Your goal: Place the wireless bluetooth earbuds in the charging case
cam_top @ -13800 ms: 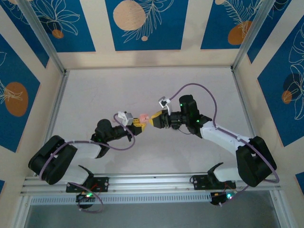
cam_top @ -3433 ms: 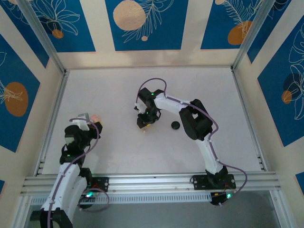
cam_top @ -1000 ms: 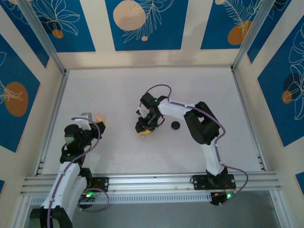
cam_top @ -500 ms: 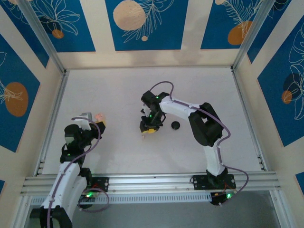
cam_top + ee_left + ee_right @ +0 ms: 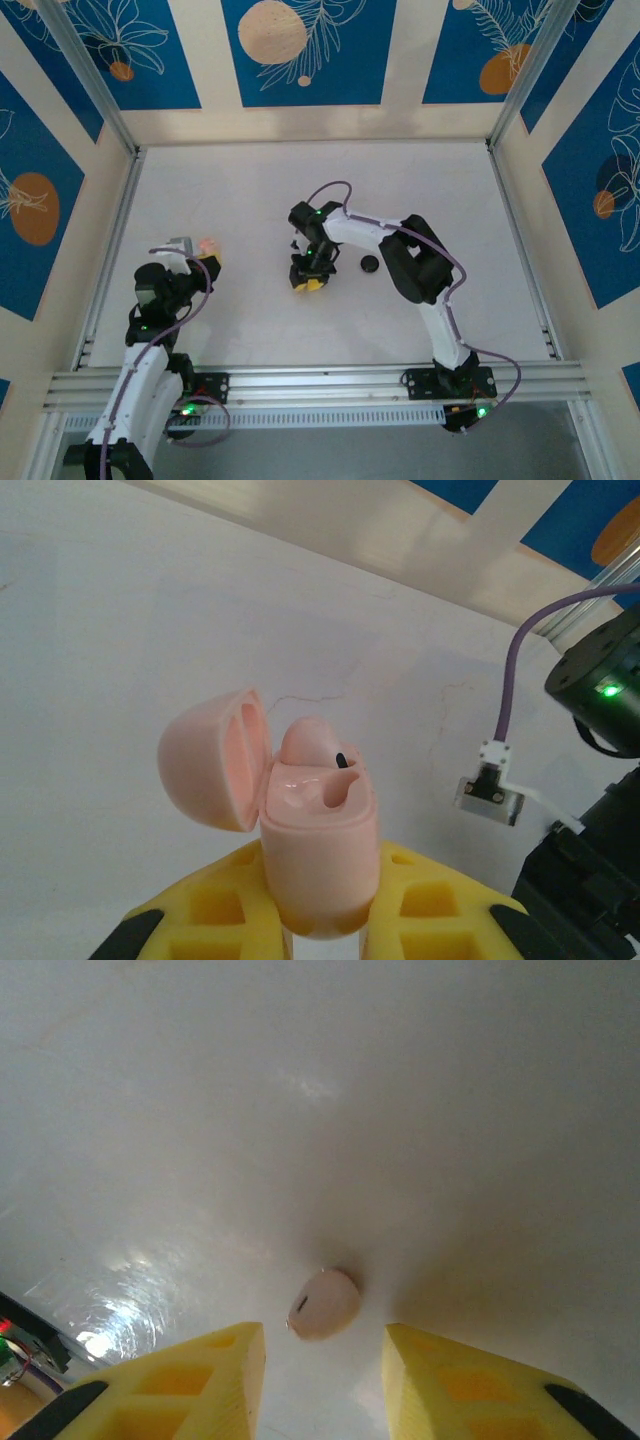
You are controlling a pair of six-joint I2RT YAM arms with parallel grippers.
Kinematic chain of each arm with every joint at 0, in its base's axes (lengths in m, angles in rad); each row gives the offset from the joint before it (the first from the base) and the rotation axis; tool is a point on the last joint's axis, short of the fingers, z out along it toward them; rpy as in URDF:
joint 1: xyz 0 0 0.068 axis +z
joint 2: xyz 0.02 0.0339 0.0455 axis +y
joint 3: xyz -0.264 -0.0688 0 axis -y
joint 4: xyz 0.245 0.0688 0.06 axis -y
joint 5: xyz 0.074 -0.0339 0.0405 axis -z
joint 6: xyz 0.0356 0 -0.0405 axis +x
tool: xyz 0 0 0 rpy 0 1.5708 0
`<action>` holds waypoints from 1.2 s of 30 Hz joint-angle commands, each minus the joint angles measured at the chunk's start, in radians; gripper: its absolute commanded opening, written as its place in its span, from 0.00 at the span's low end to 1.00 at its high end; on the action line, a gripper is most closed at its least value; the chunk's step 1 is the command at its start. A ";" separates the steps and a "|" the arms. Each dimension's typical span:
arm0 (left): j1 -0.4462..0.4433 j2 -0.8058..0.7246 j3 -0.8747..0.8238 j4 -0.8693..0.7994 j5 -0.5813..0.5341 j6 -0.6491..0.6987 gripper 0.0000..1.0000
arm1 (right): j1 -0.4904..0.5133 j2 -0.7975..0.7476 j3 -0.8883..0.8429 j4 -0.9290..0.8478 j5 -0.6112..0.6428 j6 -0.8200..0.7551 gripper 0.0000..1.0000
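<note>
In the left wrist view, my left gripper is shut on the pink charging case, which stands upright between the yellow fingers. Its lid hangs open to the left. One pale pink earbud sits in the case's far socket, and the near socket is bare. From above, that gripper is at the left of the table. My right gripper points down at mid-table, open. A second pale pinkish earbud lies on the table between and just ahead of the fingertips, touching neither. In the top view the right gripper covers it.
A small round black disc lies on the white table just right of the right gripper. Aluminium rails and patterned walls close in the table on all sides. The right arm's dark wrist with a green light shows at the edge of the left wrist view.
The right gripper has come down close to the table, shifting a little sideways. The left arm has carried the case from mid-table to the left side.
</note>
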 commanded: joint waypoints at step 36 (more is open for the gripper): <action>-0.002 0.016 0.007 0.017 0.013 0.040 0.10 | 0.039 -0.022 -0.001 0.077 0.145 -0.061 0.17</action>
